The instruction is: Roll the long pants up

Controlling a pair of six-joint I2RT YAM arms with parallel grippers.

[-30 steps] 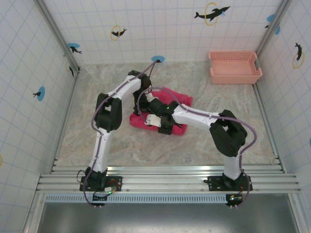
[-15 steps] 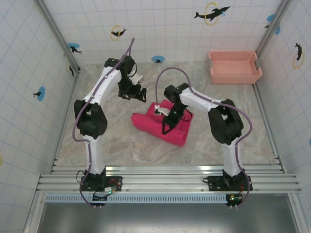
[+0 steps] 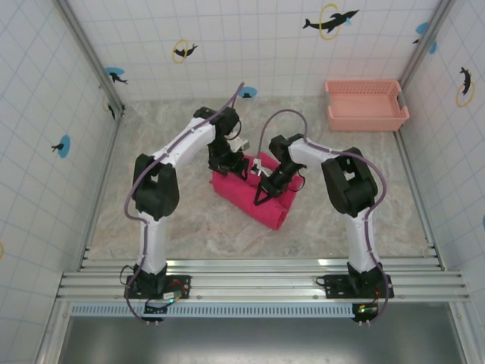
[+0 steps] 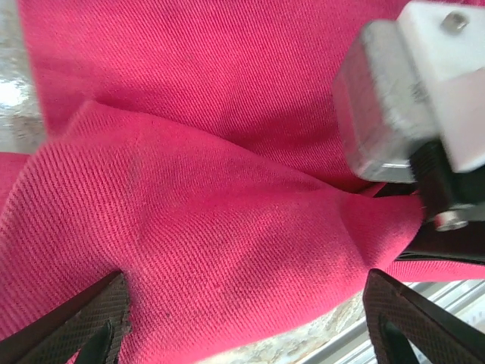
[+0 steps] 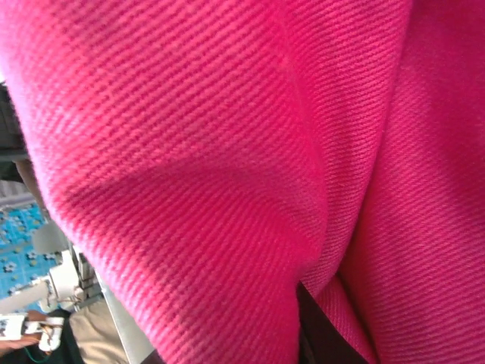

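Note:
The long pants (image 3: pixel 261 206) lie as a thick, partly rolled pink-red bundle in the middle of the table. My left gripper (image 3: pixel 231 163) is down on the bundle's back-left end. In the left wrist view it (image 4: pixel 244 292) is open, its dark fingers (image 4: pixel 91 330) far apart with cloth (image 4: pixel 227 167) bulging between them. My right gripper (image 3: pixel 265 189) is on the bundle's top middle. In the left wrist view the cloth is drawn to a point at its black fingers (image 4: pixel 436 205), so it is shut on a fold. Cloth (image 5: pixel 227 152) hangs close before the right wrist camera.
A salmon-pink plastic basket (image 3: pixel 366 105) stands at the back right corner. Bare marble-patterned tabletop (image 3: pixel 182 227) surrounds the bundle. Tiled walls close in the left, back and right, and a metal rail (image 3: pixel 258 274) runs along the near edge.
My left arm has swung in from the back left and come down onto the bundle's back-left end. My right gripper stayed on the cloth, and the bundle shifted and tightened slightly.

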